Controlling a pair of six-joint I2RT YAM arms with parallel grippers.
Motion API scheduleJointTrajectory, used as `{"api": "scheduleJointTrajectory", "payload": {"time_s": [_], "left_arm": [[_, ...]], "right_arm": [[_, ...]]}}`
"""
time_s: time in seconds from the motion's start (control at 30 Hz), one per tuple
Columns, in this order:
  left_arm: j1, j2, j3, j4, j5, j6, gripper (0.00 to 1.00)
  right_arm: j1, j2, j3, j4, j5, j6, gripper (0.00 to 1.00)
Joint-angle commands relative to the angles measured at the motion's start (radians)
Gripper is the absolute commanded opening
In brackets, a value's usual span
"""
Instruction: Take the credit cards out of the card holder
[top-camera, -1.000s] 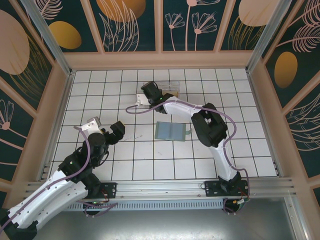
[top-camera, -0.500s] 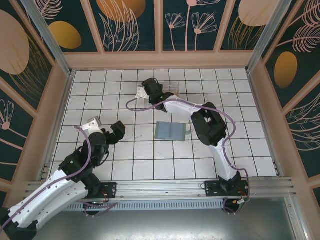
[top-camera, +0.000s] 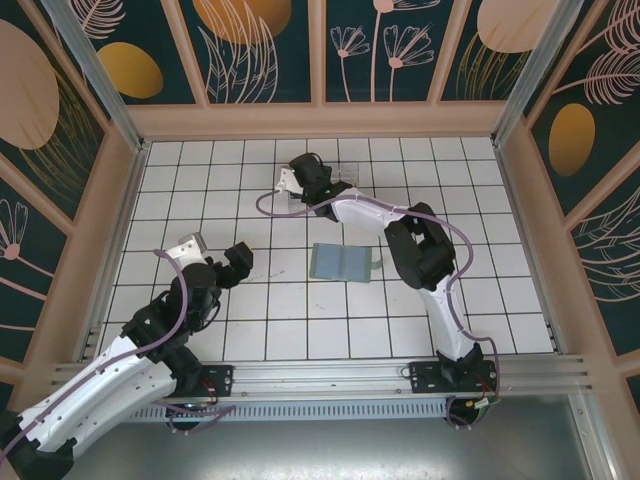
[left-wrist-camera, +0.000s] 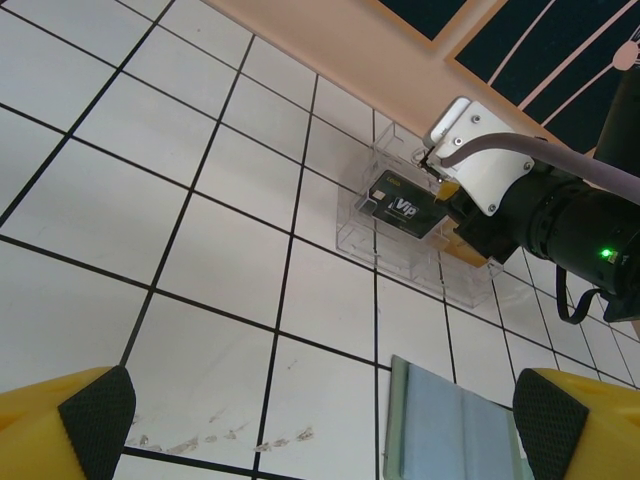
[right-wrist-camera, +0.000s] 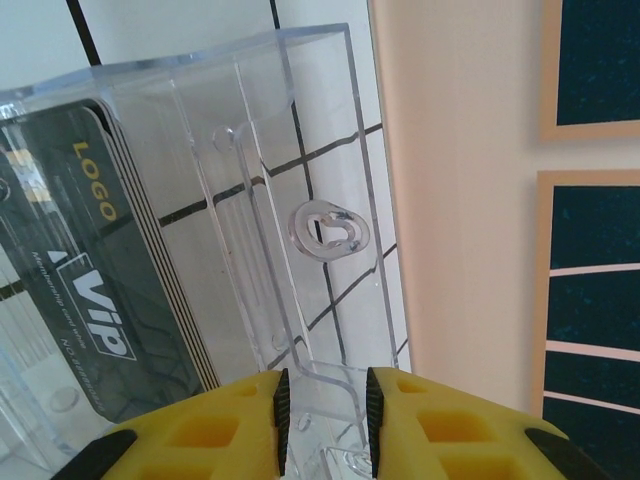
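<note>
The clear plastic card holder (top-camera: 350, 172) lies on the tiles near the back wall. In the right wrist view dark credit cards (right-wrist-camera: 110, 300) marked "VIP" sit stacked inside the holder (right-wrist-camera: 300, 150). My right gripper (right-wrist-camera: 325, 405) has its yellow jaws part open over the holder, with nothing between them. The left wrist view shows the holder (left-wrist-camera: 400, 255), the dark cards (left-wrist-camera: 405, 210) and the right gripper (left-wrist-camera: 455, 220) at its right end. My left gripper (top-camera: 215, 250) hangs open over the near left tiles, holding nothing (left-wrist-camera: 322, 415).
A pale blue-green pair of flat cards (top-camera: 345, 262) lies on the tiles mid-table, its corner visible (left-wrist-camera: 450, 430) in the left wrist view. The peach back wall (top-camera: 320, 120) runs just behind the holder. A wooden frame borders the table on both sides.
The right gripper has shifted toward the back wall and turned a little at the holder. The left arm has barely moved.
</note>
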Motion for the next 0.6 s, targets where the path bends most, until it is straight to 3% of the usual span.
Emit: {"api": "scheduleJointTrajectory", "payload": {"time_s": [0.0,0.37,0.57], "left_arm": [[0.003,0.003,0.006,0.020,-0.002,0.015,0.99],[0.003,0.063,0.045,0.023,0.002,0.001,0.98],[0.012,0.246,0.127,0.005,0.019,-0.004,0.99]], "right_arm": [[-0.004,0.000,0.031,0.008,-0.008,0.047,0.30],[-0.018,-0.227,-0.044,-0.025,-0.042,0.279,0.33],[-0.084,-0.506,-0.289,0.024,-0.121,0.564,0.34]]}}
